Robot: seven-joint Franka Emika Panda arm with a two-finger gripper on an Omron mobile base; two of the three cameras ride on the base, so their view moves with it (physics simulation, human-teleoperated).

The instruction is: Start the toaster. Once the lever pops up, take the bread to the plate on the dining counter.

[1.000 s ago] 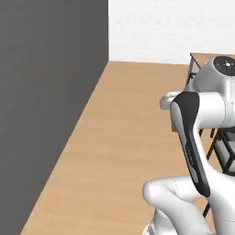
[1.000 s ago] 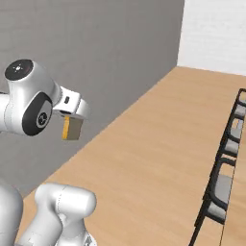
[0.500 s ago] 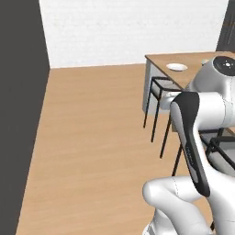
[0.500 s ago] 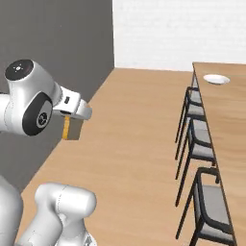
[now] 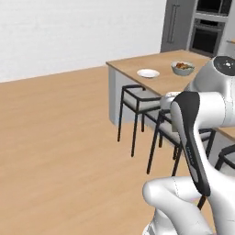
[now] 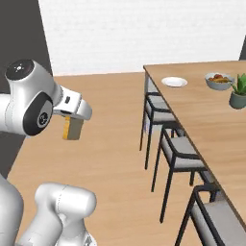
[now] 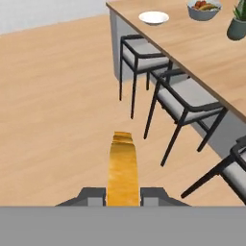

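The two-finger gripper [image 7: 123,192] is clenched on the golden-brown crusted slice of bread [image 7: 123,168], held edge-on with its long axis pointing away from the hand; in the right base view the bread [image 6: 72,128] hangs below the white wrist, well above the wooden floor. Up and to the right of the gripper in the hand view stands the dining surface [image 7: 202,45], a long light-wood top on a grey base. The round flat white plate [image 7: 153,18] sits near its far left corner, close to the short end edge, well apart from the bread. Further right along the surface are a grey bowl of fruit [image 7: 203,9] and a potted plant [image 7: 237,21]. Black-framed chairs with grey seats [image 7: 185,98] line the near long edge, so the open approach is judged to be over the bare floor [image 7: 53,96] toward the surface's end.
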